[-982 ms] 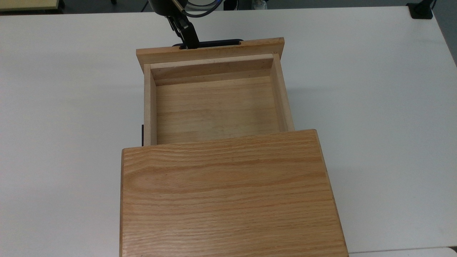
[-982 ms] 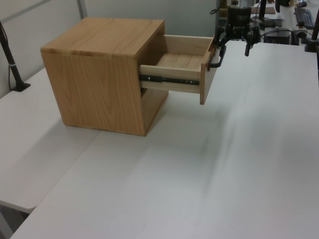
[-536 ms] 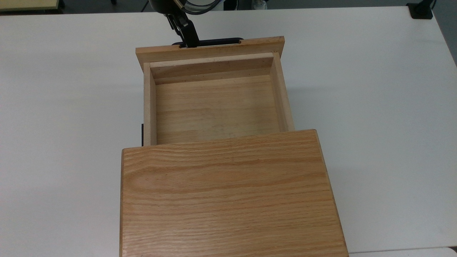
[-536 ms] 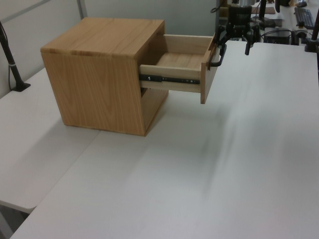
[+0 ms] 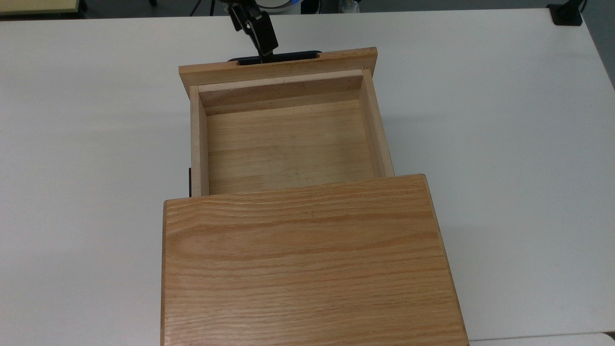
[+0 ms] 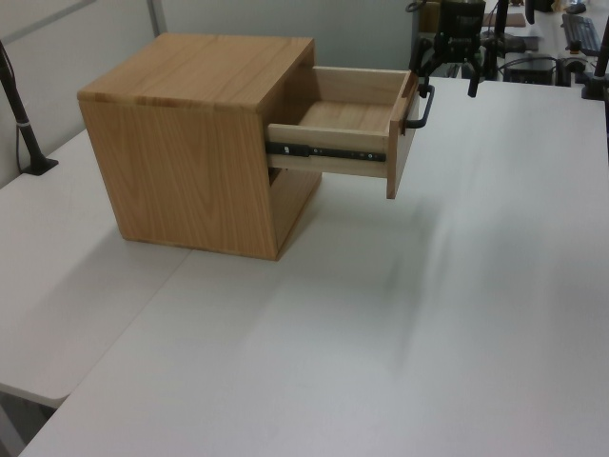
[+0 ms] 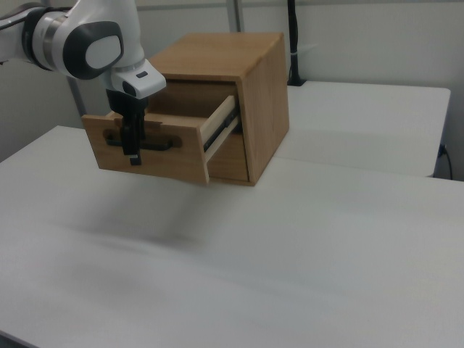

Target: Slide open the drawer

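Observation:
The light oak drawer stands pulled well out of its cabinet, empty inside. Its front panel carries a thin black bar handle. In the left view my gripper hangs open in front of the front panel, fingers spread wide along the sliding direction. One black finger reaches down to the handle in the top view. In the right view a finger crosses the handle in front of the panel. Whether it touches the bar is unclear.
The oak cabinet sits on a wide white table. A black metal slide rail shows along the drawer's side. A black post stands at the left view's left edge. Open tabletop lies ahead of the drawer front.
The drawer has slid a little further out of the cabinet. My gripper has moved with the front panel, shifted along the handle toward the top view's right, and risen slightly.

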`<state>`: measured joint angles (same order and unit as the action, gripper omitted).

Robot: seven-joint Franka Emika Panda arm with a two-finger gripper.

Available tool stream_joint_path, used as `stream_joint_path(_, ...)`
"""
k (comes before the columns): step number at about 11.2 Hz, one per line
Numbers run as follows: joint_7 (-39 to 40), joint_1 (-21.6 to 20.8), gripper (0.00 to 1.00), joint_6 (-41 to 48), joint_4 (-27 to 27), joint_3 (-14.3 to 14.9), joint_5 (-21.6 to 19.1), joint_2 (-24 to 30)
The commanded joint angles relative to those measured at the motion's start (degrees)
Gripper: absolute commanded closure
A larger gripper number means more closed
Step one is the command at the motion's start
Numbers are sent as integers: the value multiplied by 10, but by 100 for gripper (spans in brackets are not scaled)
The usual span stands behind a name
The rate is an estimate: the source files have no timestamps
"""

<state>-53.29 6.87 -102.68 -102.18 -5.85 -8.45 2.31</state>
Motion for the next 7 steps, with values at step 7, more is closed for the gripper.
stream_joint_path(7,242,-1,0,77,-2,4,-8,69)
